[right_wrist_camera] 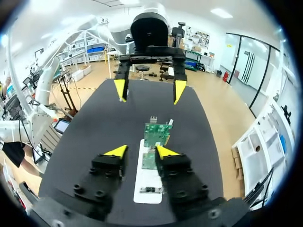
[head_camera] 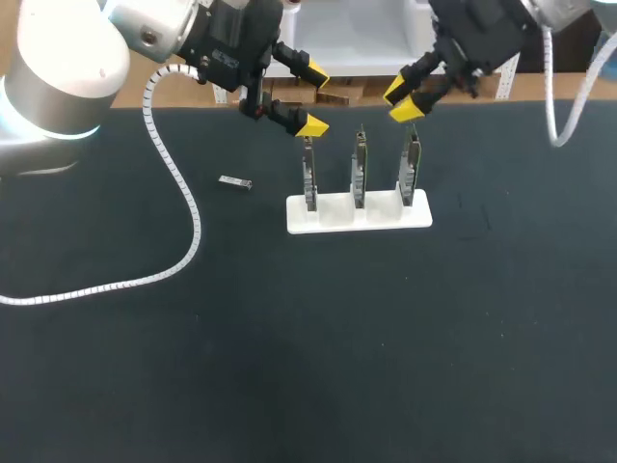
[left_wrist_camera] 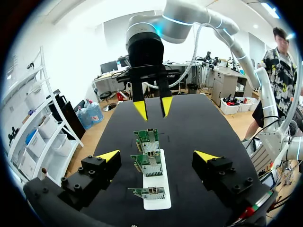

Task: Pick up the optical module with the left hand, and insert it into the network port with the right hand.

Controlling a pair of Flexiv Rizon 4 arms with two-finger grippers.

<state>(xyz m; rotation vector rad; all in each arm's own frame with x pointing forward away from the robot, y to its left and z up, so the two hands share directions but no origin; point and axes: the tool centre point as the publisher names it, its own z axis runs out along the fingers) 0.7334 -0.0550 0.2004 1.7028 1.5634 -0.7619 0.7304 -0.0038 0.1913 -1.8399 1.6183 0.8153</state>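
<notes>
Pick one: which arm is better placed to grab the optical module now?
Left. The optical module lies left of the white board holder, on the left arm's side. The left gripper is open, empty and nearer. The right gripper hangs over the holder's right end.

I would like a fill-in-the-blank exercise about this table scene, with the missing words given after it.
The white holder carries ___ upright circuit boards.
The optical module lies on the black table, at the holder's ___ side in the head view.
The left end effector and the right end effector are both ___, holding nothing.
Missing words: three; left; open.
</notes>
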